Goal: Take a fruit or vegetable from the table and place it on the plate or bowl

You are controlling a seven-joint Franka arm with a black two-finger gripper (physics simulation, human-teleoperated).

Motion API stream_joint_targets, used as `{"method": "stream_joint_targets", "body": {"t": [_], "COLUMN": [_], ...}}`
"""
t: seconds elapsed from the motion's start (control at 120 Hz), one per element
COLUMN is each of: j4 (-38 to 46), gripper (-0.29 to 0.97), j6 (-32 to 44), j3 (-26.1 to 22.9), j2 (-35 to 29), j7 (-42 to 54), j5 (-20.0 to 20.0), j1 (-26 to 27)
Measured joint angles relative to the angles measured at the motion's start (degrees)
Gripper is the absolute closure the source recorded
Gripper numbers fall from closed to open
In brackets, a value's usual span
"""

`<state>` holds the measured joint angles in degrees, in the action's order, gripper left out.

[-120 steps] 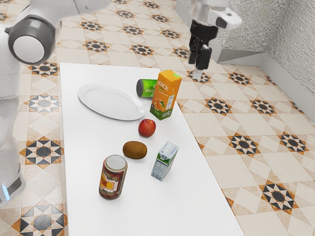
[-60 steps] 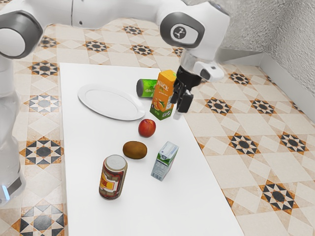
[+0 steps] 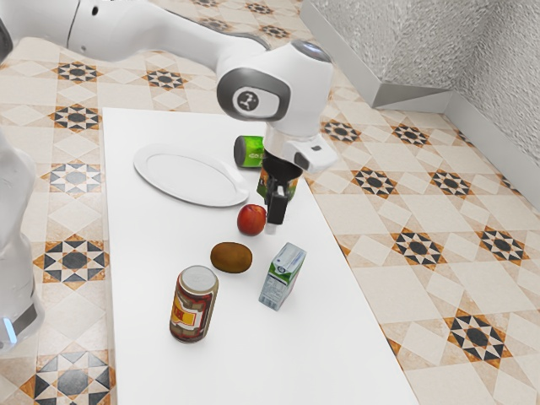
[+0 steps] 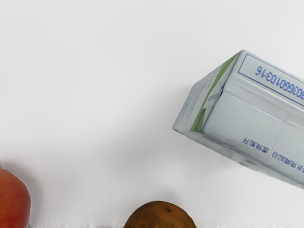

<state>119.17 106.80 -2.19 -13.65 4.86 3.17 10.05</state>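
Fingers just beside apple, open or closed unclear, carton code ending "-16"

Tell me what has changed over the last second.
The gripper came down from beyond the table toward the exterior view's left and now hangs just beside the apple. Nothing lifted yet. The apple, kiwi, plate, milk carton and jar stayed put.

White counter on cream tiled floor, dark star medallions repeating. Grey rough-textured wall behind, pale baseboard along foot. Even, soft light.
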Motion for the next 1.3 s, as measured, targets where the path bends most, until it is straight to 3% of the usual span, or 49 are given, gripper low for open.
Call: {"method": "stream_joint_targets", "body": {"t": [0.475,1.3], "j4": [12.7,17.46], "gripper": [0.0,0.0], "j6": [7.88,12.14], "j3": [0.96,-0.2], "j2": [-5.53,-5.08], "j7": [2.69,4.38], "j5": [-0.45,-0.11], "j1": [-0.29,-0.16]}}
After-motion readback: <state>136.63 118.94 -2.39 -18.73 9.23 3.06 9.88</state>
